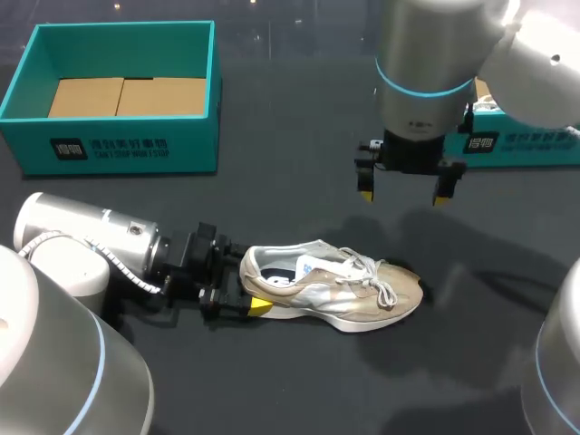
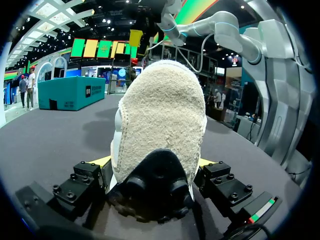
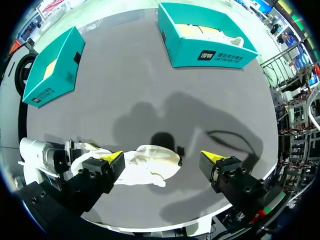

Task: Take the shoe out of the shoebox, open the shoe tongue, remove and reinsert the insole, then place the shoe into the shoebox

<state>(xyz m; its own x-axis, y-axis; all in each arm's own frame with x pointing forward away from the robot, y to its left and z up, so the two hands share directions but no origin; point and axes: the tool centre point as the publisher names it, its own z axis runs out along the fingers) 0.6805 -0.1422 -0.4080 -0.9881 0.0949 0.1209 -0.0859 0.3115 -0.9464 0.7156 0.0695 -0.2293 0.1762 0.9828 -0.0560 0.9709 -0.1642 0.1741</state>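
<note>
A: Where is the shoe (image 1: 331, 285) now?
B: On the table (image 1: 272, 381), upright on its sole, outside the shoebox (image 1: 118, 149). The box is well apart from the shoe, on the far side of its heel, open, w/ brown cardboard (image 1: 127, 95) inside.
A: And L gripper (image 1: 246, 288)?
B: At the heel, fingers pressed on it from both sides.
A: R gripper (image 1: 403, 197)?
B: It hangs above the shoe's toe part, no contact, fingers wide apart. A second teal box (image 1: 526, 145) is beyond the toe, behind R arm (image 1: 435, 63).
</note>
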